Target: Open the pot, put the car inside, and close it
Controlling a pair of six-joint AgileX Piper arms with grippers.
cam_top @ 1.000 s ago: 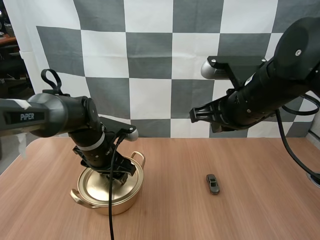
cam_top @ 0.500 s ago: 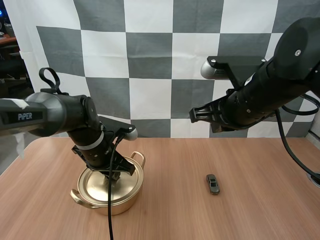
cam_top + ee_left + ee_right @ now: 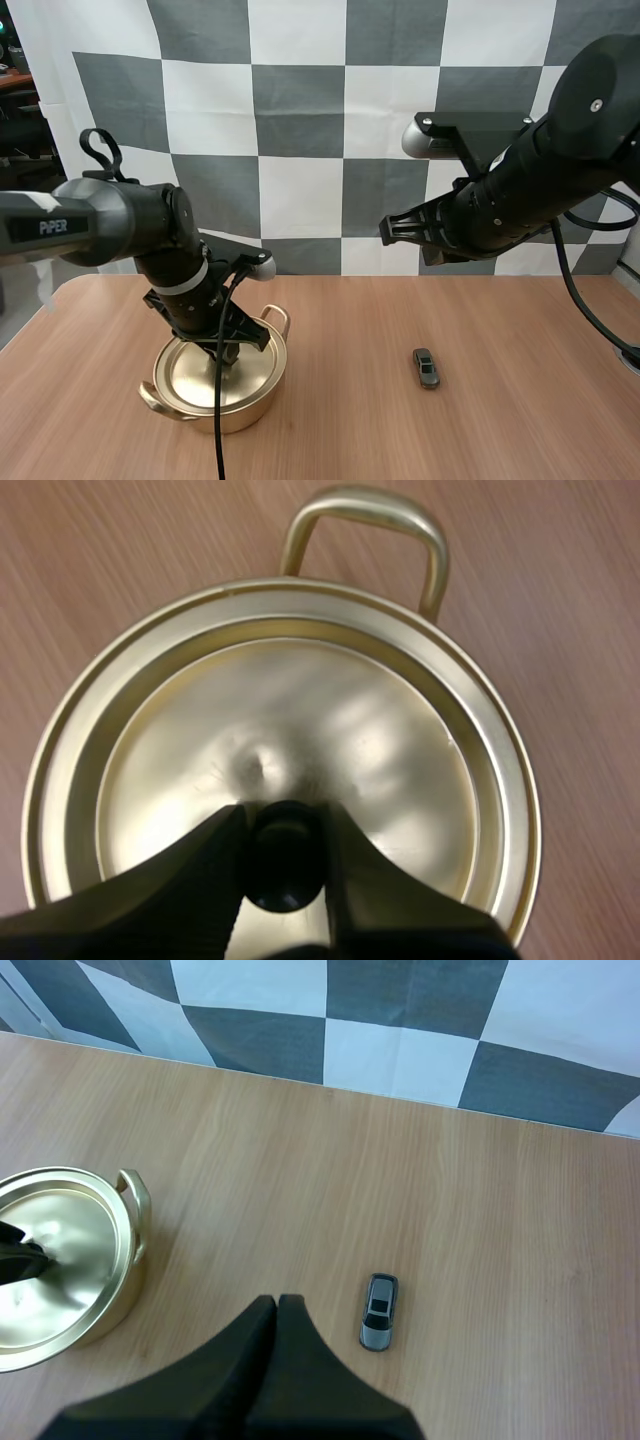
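the left gripper [image 3: 283, 820] is clenched on the black knob [image 3: 285, 865] at the middle of the gold lid [image 3: 300, 730], one finger at either side of it. that is the grip needed to lift the lid, the first step. the lid looks seated all round on the pot [image 3: 225, 405], so i judge the opening not yet done. the pot stands toward 8 o'clock on the table [image 3: 500, 430].

the right gripper [image 3: 277, 1305] is pressed closed with nothing in it, its fingers lying as one wedge. it hangs well above the table, probably waiting out of the way until the pot is open. the car [image 3: 426, 367] lies flat on the wood at about 3 o'clock from the pot, well apart from it, roughly under the right gripper.

against a second ago, the left arm sits a little higher. the lid, the car and the right arm have not shifted.
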